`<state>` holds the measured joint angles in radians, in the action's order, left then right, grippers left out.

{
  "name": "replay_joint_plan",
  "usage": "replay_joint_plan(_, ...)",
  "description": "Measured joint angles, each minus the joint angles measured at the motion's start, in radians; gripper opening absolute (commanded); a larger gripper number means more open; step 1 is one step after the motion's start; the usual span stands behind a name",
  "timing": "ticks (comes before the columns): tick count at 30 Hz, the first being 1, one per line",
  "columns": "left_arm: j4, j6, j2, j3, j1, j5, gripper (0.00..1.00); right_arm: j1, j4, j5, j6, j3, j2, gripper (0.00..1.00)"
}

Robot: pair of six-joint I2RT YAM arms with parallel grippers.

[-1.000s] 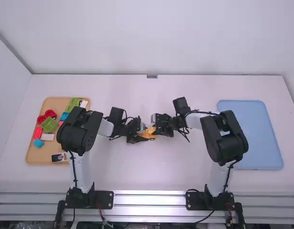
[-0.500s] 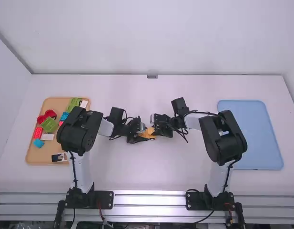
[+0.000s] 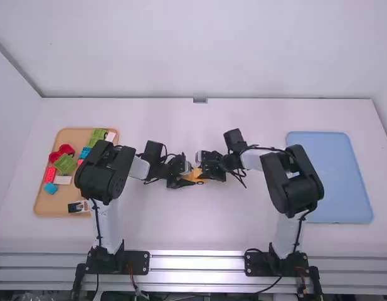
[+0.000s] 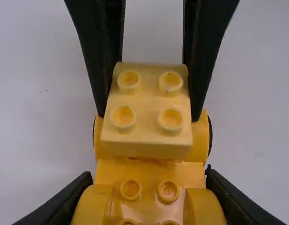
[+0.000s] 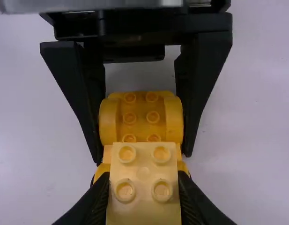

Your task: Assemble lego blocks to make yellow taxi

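1. Now, at the middle of the counter (image 3: 199, 232), my left jaws are pinching the yellow wheeled base (image 4: 149, 171).
2. My right jaws, pinching the pale-yellow block (image 5: 144, 173) over it, are edging left, likely aligning for seating.

Middle: left hand (image 3: 192, 178), right hand (image 3: 201, 171) block crossing
Far worktop (image 3: 193, 122): room to pass
Tan tray (image 3: 50, 205): left arm (image 3: 100, 174) above

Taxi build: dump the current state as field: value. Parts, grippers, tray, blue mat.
base: yellow car base, wheels visible
top piece: pale yellow block, four studs, over one end of base
seated: cannot tell
left gripper: shut on base
right gripper: shut on block
left side: tan tray with coloured blocks
right side: blue mat
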<state>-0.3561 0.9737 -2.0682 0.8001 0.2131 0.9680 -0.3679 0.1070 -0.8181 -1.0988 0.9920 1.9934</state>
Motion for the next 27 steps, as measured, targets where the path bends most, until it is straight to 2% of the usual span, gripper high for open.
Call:
replay_joint_plan(18,-0.001,-0.003,0.0,0.0,0.0,0.0,0.49,-0.017,-0.003,0.039,0.034,0.008,0.0,0.3)
replay_joint_plan(22,-0.001,-0.004,0.0,0.0,0.0,-0.002,0.49,-0.015,-0.002,0.037,0.034,0.008,0.0,0.33)
replay_joint_plan(27,-0.004,-0.005,0.0,0.0,0.0,-0.003,0.49,-0.012,-0.003,0.039,0.037,0.008,0.0,0.42)
